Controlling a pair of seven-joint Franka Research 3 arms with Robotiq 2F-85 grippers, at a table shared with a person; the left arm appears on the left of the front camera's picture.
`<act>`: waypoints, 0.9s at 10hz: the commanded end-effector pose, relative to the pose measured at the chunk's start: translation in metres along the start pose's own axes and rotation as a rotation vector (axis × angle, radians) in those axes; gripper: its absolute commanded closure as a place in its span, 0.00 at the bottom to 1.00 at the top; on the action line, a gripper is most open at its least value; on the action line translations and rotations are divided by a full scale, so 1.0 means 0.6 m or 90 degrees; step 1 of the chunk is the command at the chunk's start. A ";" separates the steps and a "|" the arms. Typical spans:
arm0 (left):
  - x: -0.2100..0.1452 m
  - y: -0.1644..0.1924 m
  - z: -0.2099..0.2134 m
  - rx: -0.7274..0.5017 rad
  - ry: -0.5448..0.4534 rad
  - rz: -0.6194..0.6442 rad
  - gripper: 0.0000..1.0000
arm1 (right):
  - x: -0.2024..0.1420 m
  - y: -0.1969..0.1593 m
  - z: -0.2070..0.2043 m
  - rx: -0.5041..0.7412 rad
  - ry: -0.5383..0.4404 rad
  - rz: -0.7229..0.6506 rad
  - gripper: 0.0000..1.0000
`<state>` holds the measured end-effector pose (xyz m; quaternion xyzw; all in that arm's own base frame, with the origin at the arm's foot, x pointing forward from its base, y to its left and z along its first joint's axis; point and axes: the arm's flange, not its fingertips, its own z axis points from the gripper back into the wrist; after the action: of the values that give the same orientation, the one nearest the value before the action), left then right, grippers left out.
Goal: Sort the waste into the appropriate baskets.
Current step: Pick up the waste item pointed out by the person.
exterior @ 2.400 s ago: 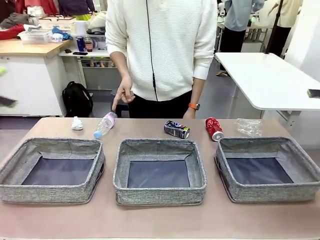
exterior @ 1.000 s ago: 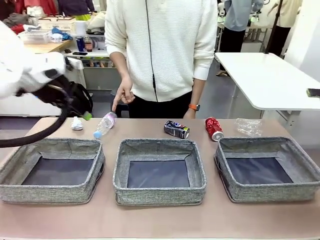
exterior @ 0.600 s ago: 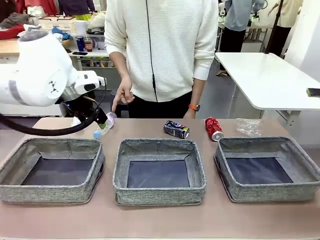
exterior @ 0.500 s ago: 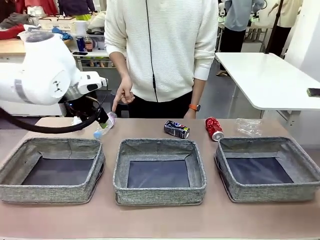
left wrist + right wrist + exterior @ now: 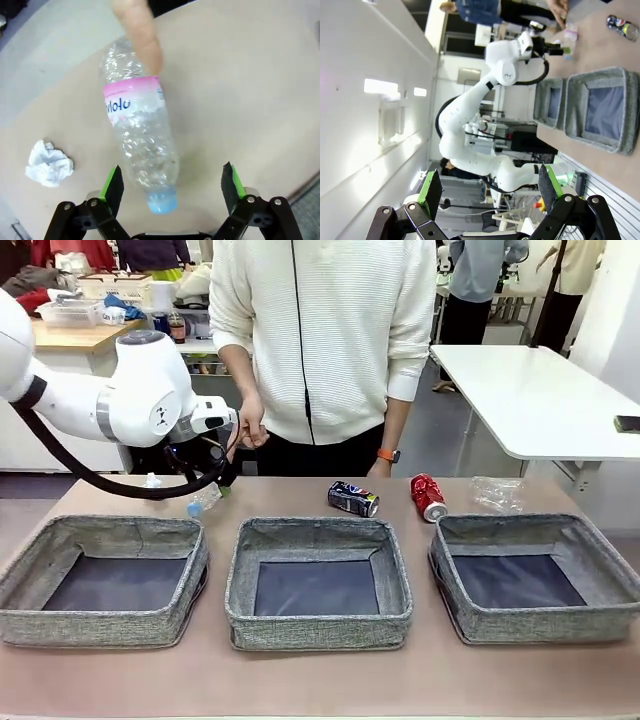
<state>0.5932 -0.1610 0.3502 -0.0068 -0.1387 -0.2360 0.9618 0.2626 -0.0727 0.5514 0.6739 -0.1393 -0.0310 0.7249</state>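
The left arm (image 5: 140, 400) hides most of the clear plastic bottle (image 5: 204, 501).

On the surface (image 5: 320, 680), nearest, side by side: left basket (image 5: 100, 530), middle basket (image 5: 318, 528), right basket (image 5: 535, 525). Behind them, left to right: tissue wad (image 5: 48, 163), bottle (image 5: 142, 145), left can (image 5: 353, 498), right can (image 5: 428, 497), bag (image 5: 498, 494). Astride the bottle's cap end: left claw (image 5: 171, 174). At its far end: a person's finger (image 5: 142, 35).

A person's finger (image 5: 142, 42) covers the far end of the clear plastic bottle (image 5: 142, 145); bare table (image 5: 250, 100) flanks its cap end.
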 end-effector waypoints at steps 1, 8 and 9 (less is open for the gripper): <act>0.011 0.016 -0.016 0.039 0.018 0.048 0.00 | 0.004 0.003 -0.002 0.013 -0.002 0.017 0.00; 0.037 0.042 -0.072 0.017 -0.003 0.052 0.00 | 0.004 0.003 -0.002 0.013 -0.002 0.017 0.00; 0.027 0.040 -0.071 0.018 -0.002 0.058 0.00 | 0.004 0.003 -0.002 0.013 -0.002 0.017 0.00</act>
<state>0.6389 -0.1541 0.3142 -0.0027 -0.1347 -0.1998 0.9705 0.2627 -0.0728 0.5515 0.6740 -0.1393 -0.0306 0.7248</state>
